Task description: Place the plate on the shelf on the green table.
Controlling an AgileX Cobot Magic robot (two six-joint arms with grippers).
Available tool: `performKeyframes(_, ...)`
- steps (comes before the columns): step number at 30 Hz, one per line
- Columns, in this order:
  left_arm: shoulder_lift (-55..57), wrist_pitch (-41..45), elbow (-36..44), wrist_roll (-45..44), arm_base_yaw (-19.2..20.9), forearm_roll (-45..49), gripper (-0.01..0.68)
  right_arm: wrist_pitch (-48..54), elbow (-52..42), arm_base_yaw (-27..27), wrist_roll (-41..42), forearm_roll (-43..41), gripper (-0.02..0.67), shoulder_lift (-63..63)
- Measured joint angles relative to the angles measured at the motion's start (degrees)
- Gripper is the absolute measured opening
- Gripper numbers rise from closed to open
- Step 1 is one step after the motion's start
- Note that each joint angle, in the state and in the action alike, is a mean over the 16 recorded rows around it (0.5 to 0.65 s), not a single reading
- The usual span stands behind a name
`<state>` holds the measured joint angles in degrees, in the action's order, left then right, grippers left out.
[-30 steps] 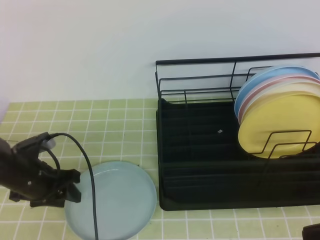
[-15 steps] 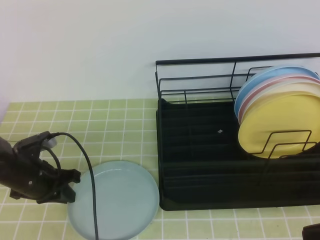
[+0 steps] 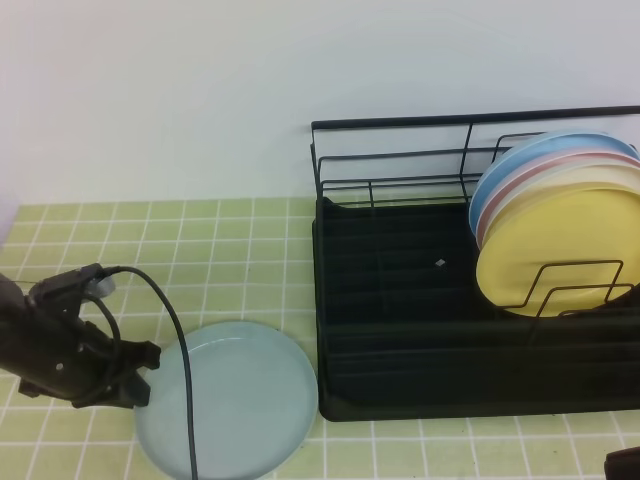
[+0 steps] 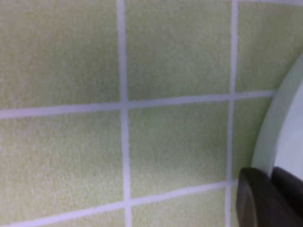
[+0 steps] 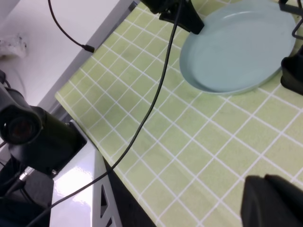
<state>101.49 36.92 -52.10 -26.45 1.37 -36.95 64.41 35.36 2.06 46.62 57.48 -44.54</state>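
Fingers of the left gripper (image 3: 140,378) are pinching the near-left rim of the pale aqua plate (image 3: 240,400), which is lying flat on the green table (image 3: 230,260) just beside the shelf (image 3: 400,310), probably readying a lift.

High front overview, left wrist close on tiles (image 4: 61,56), right wrist oblique

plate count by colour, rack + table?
Pale aqua plate, flat on the green table: 1
Yellow plate, upright in the shelf: 1
Cream plate, upright behind it: 1
Pink plate, only its edge showing: 1
Sky-blue plate, rearmost: 1
Total: 5
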Motion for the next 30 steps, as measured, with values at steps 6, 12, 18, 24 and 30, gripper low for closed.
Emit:
performKeyframes(6,-0.07,-0.02,-0.01,-0.97,0.00,-0.25,0.000,0.02,0.00,0.00,0.04,0.00,-0.002,0.00)
performKeyframes(12,-1.03,-0.29,-0.02,-2.47,0.00,-1.72,0.000,0.07,0.00,0.01,0.04,-0.04,-0.002,0.03)
performKeyframes(18,-3.73,-0.67,-0.02,-3.74,0.00,-3.36,0.000,0.13,0.00,0.01,0.04,-0.08,-0.002,0.03)
performKeyframes(24,-8.67,-1.08,-0.03,-4.41,0.00,-4.16,0.000,0.16,0.00,0.00,0.04,-0.10,-0.002,0.00)
performKeyframes(30,-15.27,-1.48,-0.03,-4.44,0.00,-4.81,0.000,0.20,0.00,0.00,0.02,-0.10,-0.002,0.00)
